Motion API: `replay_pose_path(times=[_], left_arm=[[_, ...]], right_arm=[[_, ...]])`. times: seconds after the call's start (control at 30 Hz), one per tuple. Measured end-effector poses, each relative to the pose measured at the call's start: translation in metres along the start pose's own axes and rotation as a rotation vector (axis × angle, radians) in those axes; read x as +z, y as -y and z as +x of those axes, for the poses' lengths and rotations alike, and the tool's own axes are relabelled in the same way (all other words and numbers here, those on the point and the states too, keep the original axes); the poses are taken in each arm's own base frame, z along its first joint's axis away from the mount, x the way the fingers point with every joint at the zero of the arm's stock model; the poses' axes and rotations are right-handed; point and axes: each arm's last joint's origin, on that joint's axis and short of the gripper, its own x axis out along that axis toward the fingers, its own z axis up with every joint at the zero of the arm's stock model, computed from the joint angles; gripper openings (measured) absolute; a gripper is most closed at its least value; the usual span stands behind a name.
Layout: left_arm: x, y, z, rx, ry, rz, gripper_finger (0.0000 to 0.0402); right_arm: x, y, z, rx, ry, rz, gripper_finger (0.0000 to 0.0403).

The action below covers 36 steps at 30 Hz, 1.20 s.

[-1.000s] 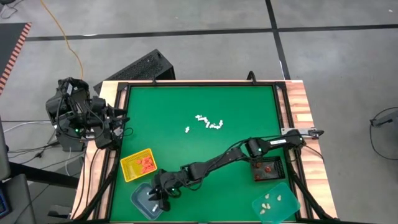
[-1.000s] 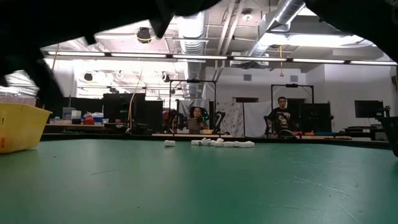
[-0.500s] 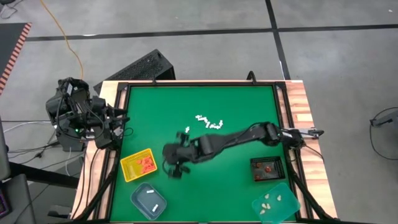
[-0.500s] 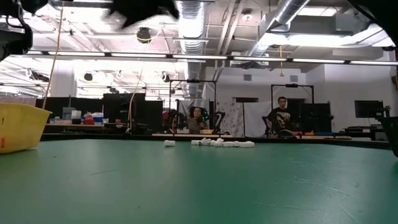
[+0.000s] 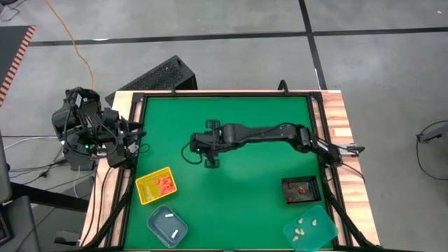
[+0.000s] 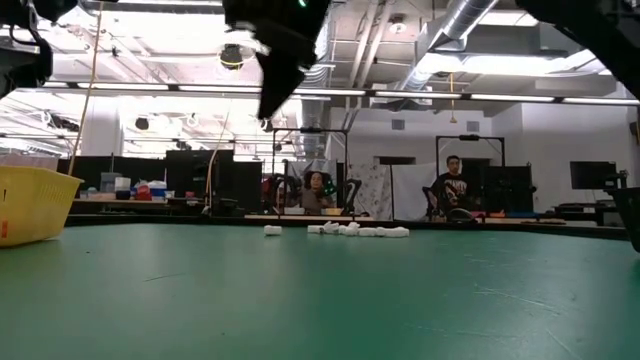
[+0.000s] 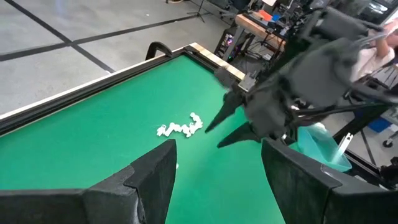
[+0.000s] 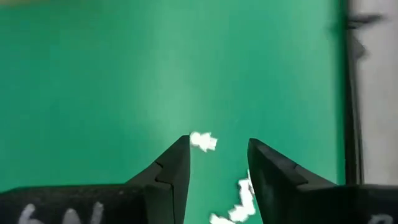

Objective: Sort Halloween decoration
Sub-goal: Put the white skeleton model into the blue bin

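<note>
The white Halloween decoration pieces lie in a small cluster (image 7: 180, 129) on the green table (image 5: 266, 175), toward its far middle. They also show as a row (image 6: 345, 230) in the low view. In the high view my right arm hides them. My right gripper (image 8: 219, 142) hovers open above the table just left of the cluster, slanting down, with one white piece (image 8: 203, 141) on the table seen between its fingertips. In the high view this gripper (image 5: 201, 148) is left of centre. My left gripper (image 7: 219, 144) waits open beyond the table's left edge (image 5: 129, 143).
A yellow basket (image 5: 155, 185) with orange-red pieces and a blue-grey tray (image 5: 168, 225) with two white pieces stand at the near left. A black tray (image 5: 301, 190) with red pieces and a teal tray (image 5: 310, 227) with cream pieces stand at the near right.
My right gripper has risen from over the blue-grey tray at the near left and swung toward the far edge, up to the white cluster at the table's middle, turning as it went. The tray now shows uncovered with two white pieces inside.
</note>
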Motion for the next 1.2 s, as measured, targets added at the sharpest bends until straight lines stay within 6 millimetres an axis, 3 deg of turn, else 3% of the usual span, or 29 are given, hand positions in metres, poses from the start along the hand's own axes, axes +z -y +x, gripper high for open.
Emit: replay_pose_path(times=[0.2,0.37,0.63,0.87,1.0,1.2], left_arm=[[0.000,0.000,0.000,0.001,0.003,0.034,0.0226],[0.001,0.000,0.000,0.006,0.023,0.046,0.0226],[0.001,-0.001,0.000,0.009,0.023,0.054,0.0226],[0.000,-0.002,0.000,0.013,0.023,0.057,0.0226],[0.000,-0.002,0.000,0.015,0.024,0.071,0.0226],[0.000,-0.004,0.000,0.023,0.023,0.088,0.0226]], right_arm=[[-0.005,0.016,0.021,0.162,-0.007,-0.273,0.0153],[-0.014,0.024,0.063,0.222,-0.080,-0.343,0.0154],[-0.032,0.022,0.125,0.275,-0.199,-0.470,0.0150],[-0.033,0.040,0.135,0.229,-0.175,-0.473,0.0138],[-0.034,0.047,0.136,0.292,-0.133,-0.485,0.0137],[-0.035,0.032,0.144,0.333,-0.128,-0.579,0.0138]])
